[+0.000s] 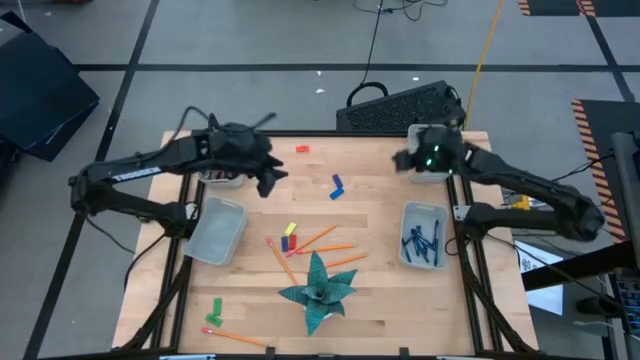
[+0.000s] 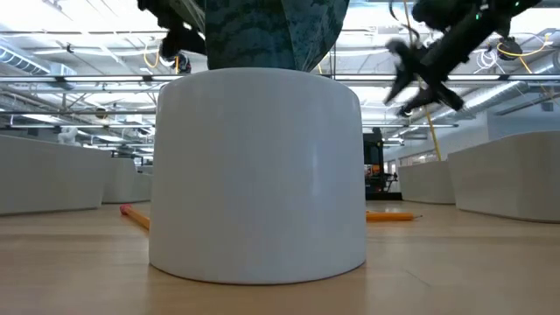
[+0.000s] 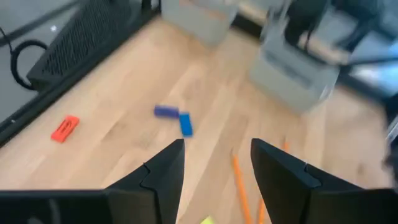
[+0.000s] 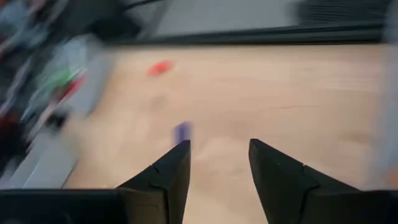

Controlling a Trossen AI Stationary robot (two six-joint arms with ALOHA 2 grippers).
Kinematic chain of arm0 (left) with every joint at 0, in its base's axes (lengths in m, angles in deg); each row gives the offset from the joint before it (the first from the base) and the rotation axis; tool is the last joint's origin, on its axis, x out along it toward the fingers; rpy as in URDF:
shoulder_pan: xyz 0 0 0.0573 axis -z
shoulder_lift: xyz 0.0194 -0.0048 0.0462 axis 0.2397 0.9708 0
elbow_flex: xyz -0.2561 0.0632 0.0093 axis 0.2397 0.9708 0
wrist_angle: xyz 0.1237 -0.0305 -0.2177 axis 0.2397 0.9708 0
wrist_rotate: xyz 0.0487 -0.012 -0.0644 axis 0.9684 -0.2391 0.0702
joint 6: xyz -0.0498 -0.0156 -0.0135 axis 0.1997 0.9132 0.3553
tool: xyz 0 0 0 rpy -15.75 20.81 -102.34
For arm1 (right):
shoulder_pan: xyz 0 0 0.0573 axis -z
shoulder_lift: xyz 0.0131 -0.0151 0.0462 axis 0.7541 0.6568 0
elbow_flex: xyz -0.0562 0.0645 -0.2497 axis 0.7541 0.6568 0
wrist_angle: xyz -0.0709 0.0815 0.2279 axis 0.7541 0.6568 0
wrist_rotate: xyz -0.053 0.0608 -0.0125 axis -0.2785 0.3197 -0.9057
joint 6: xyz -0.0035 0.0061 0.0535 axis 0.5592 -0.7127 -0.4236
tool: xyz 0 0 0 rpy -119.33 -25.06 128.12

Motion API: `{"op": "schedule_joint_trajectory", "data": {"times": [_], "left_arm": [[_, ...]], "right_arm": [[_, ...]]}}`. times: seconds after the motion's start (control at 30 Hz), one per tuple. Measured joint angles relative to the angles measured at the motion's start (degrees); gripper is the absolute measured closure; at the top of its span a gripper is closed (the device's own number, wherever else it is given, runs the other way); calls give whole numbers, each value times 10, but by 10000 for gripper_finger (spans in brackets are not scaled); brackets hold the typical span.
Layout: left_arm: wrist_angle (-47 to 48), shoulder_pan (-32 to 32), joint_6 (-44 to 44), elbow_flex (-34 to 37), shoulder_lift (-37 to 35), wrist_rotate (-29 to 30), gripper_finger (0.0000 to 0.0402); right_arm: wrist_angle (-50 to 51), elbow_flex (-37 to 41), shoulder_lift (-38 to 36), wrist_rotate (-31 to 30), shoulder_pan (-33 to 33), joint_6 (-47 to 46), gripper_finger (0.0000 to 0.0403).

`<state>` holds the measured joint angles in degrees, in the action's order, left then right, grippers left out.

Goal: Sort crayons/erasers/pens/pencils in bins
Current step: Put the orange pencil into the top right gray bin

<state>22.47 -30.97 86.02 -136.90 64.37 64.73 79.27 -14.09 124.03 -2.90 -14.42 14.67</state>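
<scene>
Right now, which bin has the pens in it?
The bin on the right side of the table, below the right tool: dark blue pens lie inside. The near-left bin looks empty; the two far bins are mostly hidden by the arms.

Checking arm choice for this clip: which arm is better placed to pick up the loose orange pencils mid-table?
Left, probably. The left gripper is open and nearer the pencils; the right gripper, also open, hovers farther off.

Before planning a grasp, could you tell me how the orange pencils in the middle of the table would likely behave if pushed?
The orange pencils are long, thin, straight sticks, so probably stiff and light. Lying flat on the smooth wooden table, they would likely roll or pivot when nudged sideways. They lie close together, so pushing one may shift the rest.
</scene>
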Motion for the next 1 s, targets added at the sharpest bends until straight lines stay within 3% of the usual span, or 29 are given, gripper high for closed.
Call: {"op": "schedule_joint_trajectory", "data": {"times": [0.13,0.27,0.4,0.57,0.87,1.0], "left_arm": [[26,34,-48,-8,34,0,215],[11,86,-42,-7,42,1,215],[-18,138,-18,-7,41,22,215],[-15,188,13,-7,40,30,215],[-8,252,107,-7,27,30,215],[-1,267,134,-7,7,32,215]], "right_arm": [[-77,0,15,-15,-151,87,252],[-164,0,54,-24,-292,210,253],[-236,0,124,-27,-370,273,253],[-278,-30,238,5,-386,350,253],[-277,-145,440,131,-344,502,249],[-279,-163,512,155,-330,535,254]]}}
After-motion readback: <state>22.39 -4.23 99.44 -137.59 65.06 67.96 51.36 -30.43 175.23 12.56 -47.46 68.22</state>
